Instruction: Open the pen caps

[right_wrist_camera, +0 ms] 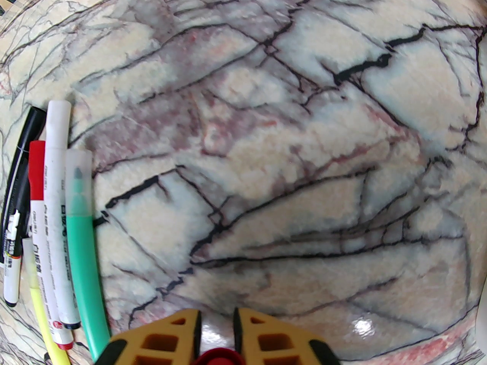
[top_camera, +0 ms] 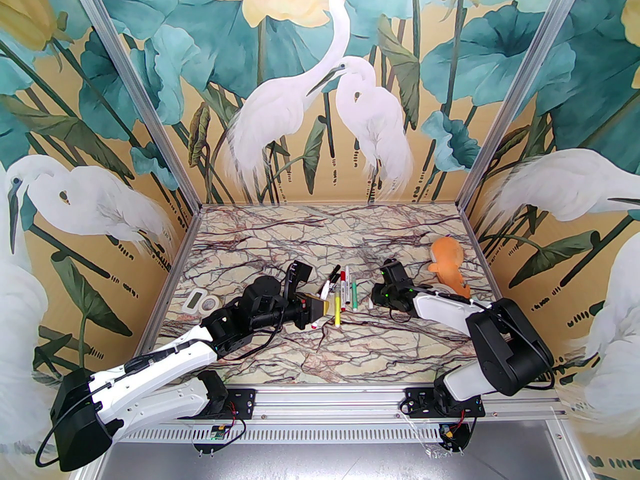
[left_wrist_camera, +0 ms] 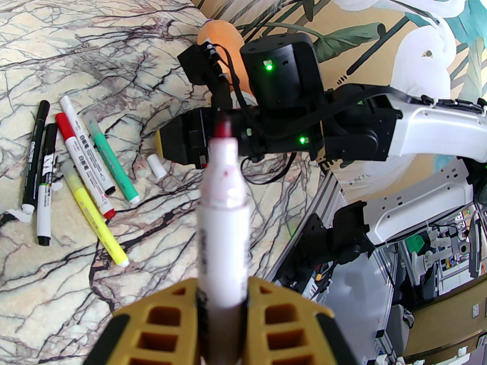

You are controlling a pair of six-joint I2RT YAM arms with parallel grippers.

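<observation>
The left tool is clamped on the barrel of a white marker. The marker's red nib is bare and points toward the right arm, probably held out so a cap can slide straight off along its axis. The right tool, nearly closed, pinches a red cap low over the marbled surface. It looks ready to set the cap down beside the row of other pens.

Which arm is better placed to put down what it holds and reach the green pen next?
Right, probably. The right gripper holds only the red cap, low over the table, with the green pen just beside it. The left gripper is clamped on the uncapped white marker.
</observation>
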